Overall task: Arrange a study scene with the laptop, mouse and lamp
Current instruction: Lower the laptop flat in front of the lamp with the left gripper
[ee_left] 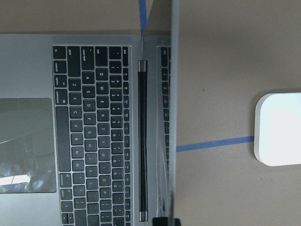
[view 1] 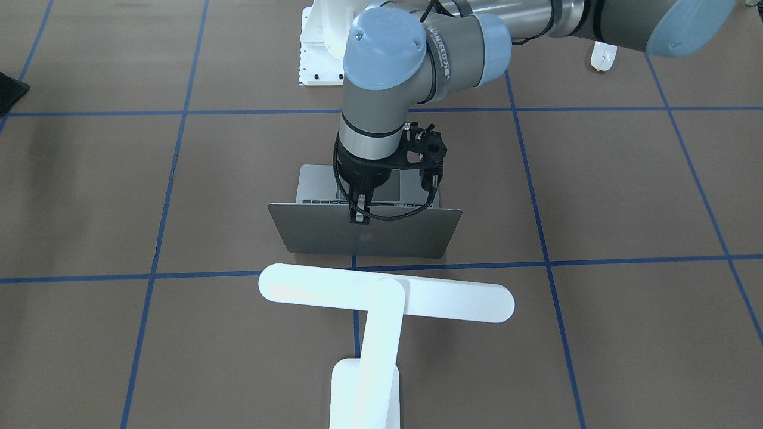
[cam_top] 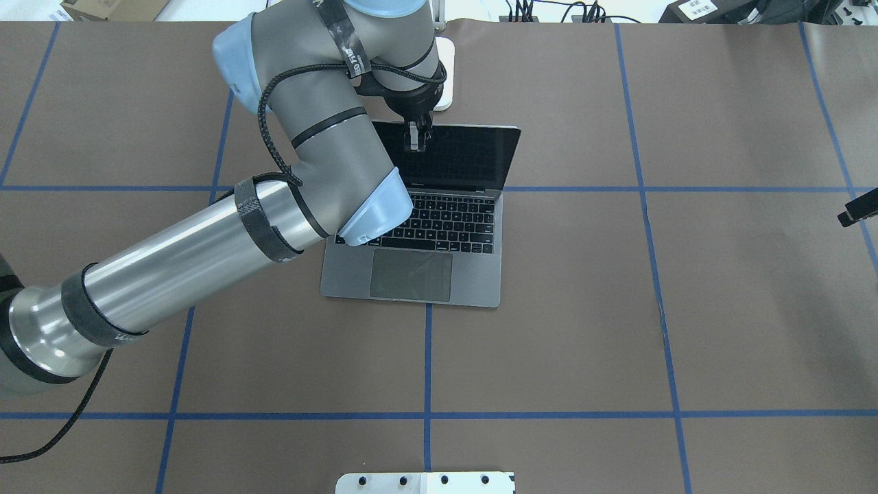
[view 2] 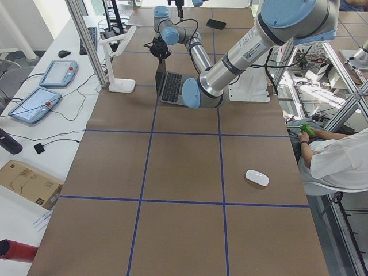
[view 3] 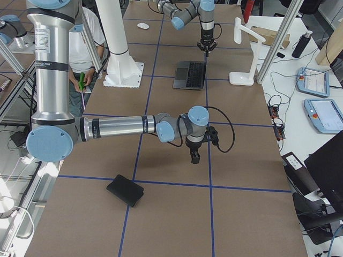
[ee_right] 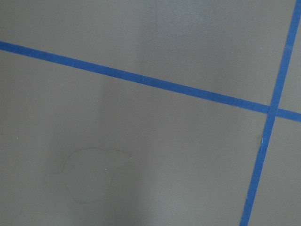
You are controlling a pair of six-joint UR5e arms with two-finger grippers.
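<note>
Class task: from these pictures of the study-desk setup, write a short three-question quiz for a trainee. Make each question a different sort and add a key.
1. Fill in: seen from the robot, the mouse lies far off to the ___ of the laptop.
2. True or false: the laptop's lid is closed.
3. The left tool is at:
A. the mouse
B. the top edge of the laptop's screen
C. nothing at all

Key:
1. left
2. false; the screen stands up and the keys show
3. B
</note>
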